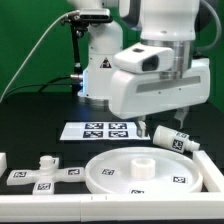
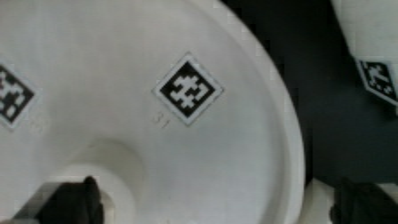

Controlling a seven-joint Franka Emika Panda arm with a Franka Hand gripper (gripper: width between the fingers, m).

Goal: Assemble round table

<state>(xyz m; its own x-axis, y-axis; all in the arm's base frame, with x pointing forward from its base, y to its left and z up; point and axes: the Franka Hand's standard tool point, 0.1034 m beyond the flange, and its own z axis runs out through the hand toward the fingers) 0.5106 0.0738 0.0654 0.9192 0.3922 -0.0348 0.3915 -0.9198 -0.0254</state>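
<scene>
Hovering over the far edge of the disc (image 1: 165, 172), our gripper (image 1: 165, 124) stands wide open and holds nothing. In the wrist view, one fingertip (image 2: 71, 200) hangs above the disc's face and the other hangs beyond its rim. The disc lies flat, with the foot (image 1: 45, 172) near it on the exterior view's left and the leg (image 1: 170, 138) on its side just past the rim. We judge the disc is already in the frame's corner, and we are moving on to the leg. Next we must line the jaws up over the leg, then descend and close without nudging the disc.
</scene>
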